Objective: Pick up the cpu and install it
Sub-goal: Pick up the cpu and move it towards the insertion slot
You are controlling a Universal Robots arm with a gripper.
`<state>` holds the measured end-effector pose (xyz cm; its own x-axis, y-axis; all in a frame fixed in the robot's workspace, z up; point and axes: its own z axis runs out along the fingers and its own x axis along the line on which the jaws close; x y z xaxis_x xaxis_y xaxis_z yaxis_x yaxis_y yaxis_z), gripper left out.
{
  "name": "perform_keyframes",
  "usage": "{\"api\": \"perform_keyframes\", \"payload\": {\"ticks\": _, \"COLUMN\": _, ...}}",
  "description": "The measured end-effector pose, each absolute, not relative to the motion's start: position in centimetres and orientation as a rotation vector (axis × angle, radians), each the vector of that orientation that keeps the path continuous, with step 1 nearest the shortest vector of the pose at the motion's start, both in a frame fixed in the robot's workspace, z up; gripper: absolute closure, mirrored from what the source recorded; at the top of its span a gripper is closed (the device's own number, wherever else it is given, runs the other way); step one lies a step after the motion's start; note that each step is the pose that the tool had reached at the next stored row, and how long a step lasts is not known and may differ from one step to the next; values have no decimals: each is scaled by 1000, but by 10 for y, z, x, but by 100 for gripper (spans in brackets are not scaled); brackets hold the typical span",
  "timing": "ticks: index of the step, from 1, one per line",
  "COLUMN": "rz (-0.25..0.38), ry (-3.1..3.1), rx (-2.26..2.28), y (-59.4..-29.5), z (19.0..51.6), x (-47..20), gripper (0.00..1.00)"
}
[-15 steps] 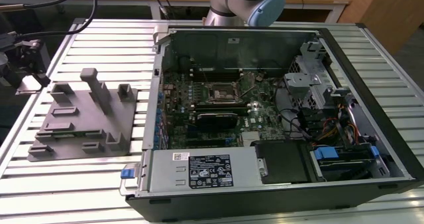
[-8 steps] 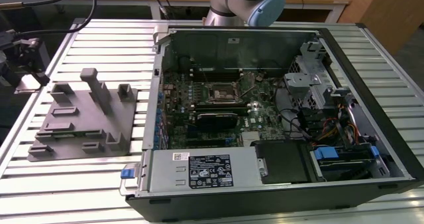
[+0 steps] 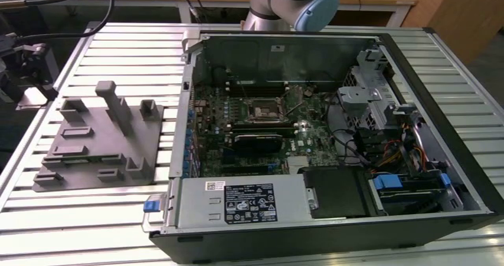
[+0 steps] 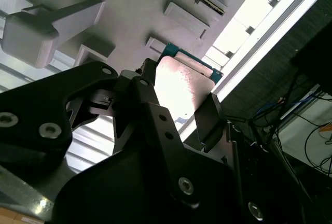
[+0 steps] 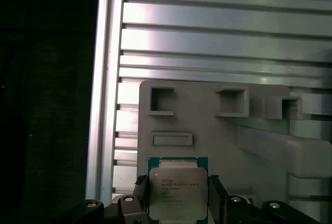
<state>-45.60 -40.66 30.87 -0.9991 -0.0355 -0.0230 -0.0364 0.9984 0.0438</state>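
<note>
Slatted table [image 5: 207, 42], grey tray [image 5: 207, 130]; pincer [image 5: 177, 185] grips cpu [image 5: 178, 195].

cpu [image 5: 178, 192]: silvery lid with print, teal rim, lid facing the camera.
tool [image 5: 178, 203]: 2 black fingers [image 5: 216, 195] flush against opposite edges of the cpu.
tray [image 5: 218, 130]: grey moulded plastic behind the cpu, with 3 square pockets and 1 shallow rectangular recess.
counter [image 5: 207, 37]: ribbed silver slats under the tray.

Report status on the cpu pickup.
Status: gripper shut on the cpu, gripped by opposite edges. Behind it, the grey tray. Chip not yet in the computer case; nothing seen in the way.
</note>
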Motion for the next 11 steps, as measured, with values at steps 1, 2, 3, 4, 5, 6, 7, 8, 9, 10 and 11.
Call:
{"api": "perform_keyframes", "payload": {"ticks": 1, "rz": 69, "ry": 3118, "rx": -56, "y": -407, "z": 309, "x": -456, "gripper": 46}}
{"api": "perform_keyframes", "payload": {"ticks": 2, "rz": 69, "ry": 3118, "rx": -56, "y": -407, "z": 309, "x": -456, "gripper": 46}}
{"api": "perform_keyframes", "payload": {"ticks": 3, "rz": 69, "ry": 3118, "rx": -56, "y": -407, "z": 310, "x": -456, "gripper": 46}}
{"api": "perform_keyframes", "payload": {"ticks": 4, "rz": 69, "ry": 3118, "rx": -56, "y": -407, "z": 310, "x": -456, "gripper": 46}}
{"api": "perform_keyframes", "payload": {"ticks": 5, "rz": 69, "ry": 3118, "rx": -56, "y": -407, "z": 310, "x": -456, "gripper": 46}}
{"api": "perform_keyframes", "payload": {"ticks": 6, "rz": 69, "ry": 3118, "rx": -56, "y": -407, "z": 311, "x": -456, "gripper": 46}}
{"api": "perform_keyframes", "payload": {"ticks": 7, "rz": 69, "ry": 3118, "rx": -56, "y": -407, "z": 311, "x": -456, "gripper": 46}}
{"api": "perform_keyframes", "payload": {"ticks": 8, "rz": 69, "ry": 3118, "rx": -56, "y": -407, "z": 311, "x": -456, "gripper": 46}}
{"api": "perform_keyframes", "payload": {"ticks": 9, "rz": 69, "ry": 3118, "rx": -56, "y": -407, "z": 312, "x": -456, "gripper": 46}}
{"api": "perform_keyframes", "payload": {"ticks": 10, "rz": 69, "ry": 3118, "rx": -56, "y": -407, "z": 312, "x": -456, "gripper": 46}}
{"api": "perform_keyframes", "payload": {"ticks": 11, "rz": 69, "ry": 3118, "rx": -56, "y": -407, "z": 312, "x": -456, "gripper": 46}}
